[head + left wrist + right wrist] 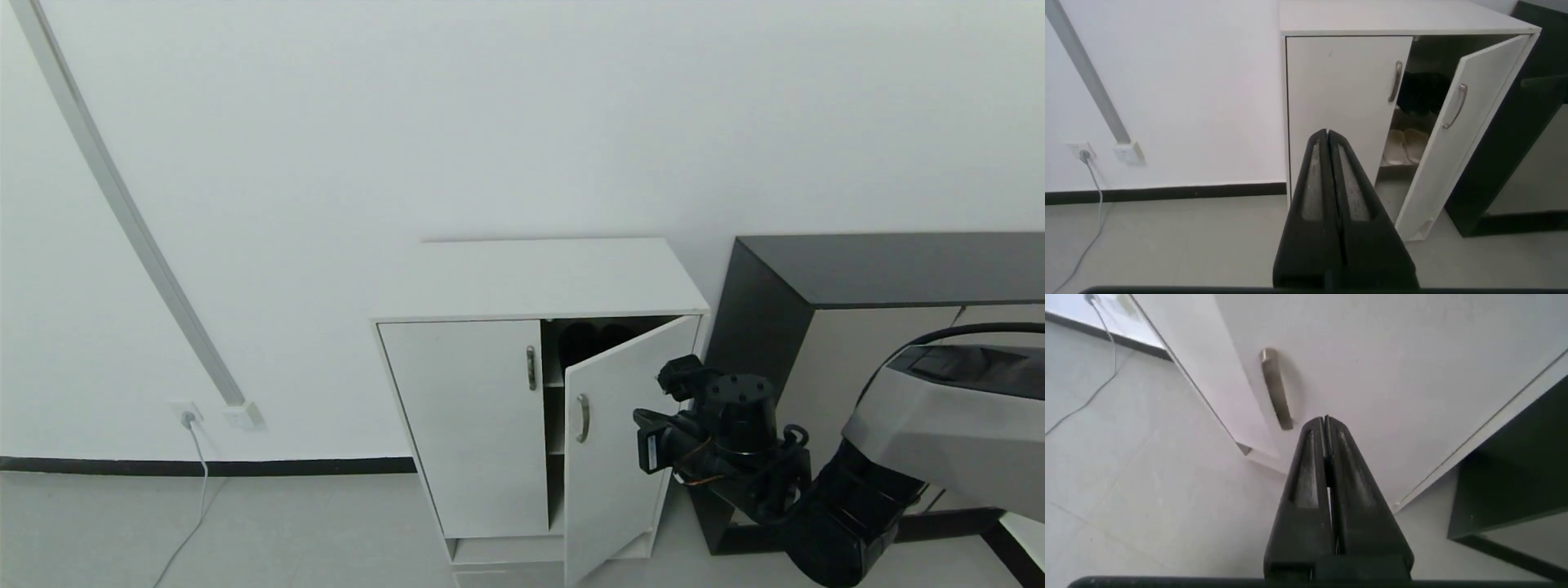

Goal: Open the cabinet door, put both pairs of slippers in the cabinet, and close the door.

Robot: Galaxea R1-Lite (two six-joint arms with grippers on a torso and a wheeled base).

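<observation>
- The right-hand white panel door (pixel 612 457) of the low white two-door cabinet (pixel 531 282) stands part-way open. It is hinged on the cabinet's right side, and its free edge points out into the room.
- The right tool (pixel 1327 423) has its fingers pressed flat together with nothing between them. It sits just in front of the door's outer face and points at it.
- The slim brushed-metal handle (pixel 1277 388) stands upright near the door's free edge. It is just beyond the tool tip and towards the robot's left.
- The right arm is by far the nearer. The left tool (pixel 1328 135), also closed and empty, hangs well back, facing the cabinet front.
- From where I stand, a push on that outer face towards the cabinet looks like what would swing the door shut. I judge this is all that remains.
- Inside the gap, a dark pair of slippers (pixel 1422 91) sits on an upper shelf. A pale beige pair (pixel 1407 147) sits on the shelf below, so both pairs seem stowed.
- The left-hand white door (pixel 461 425) is shut flush.
- A black sideboard (pixel 882 265) stands close on the cabinet's right, near the hinge side.
</observation>
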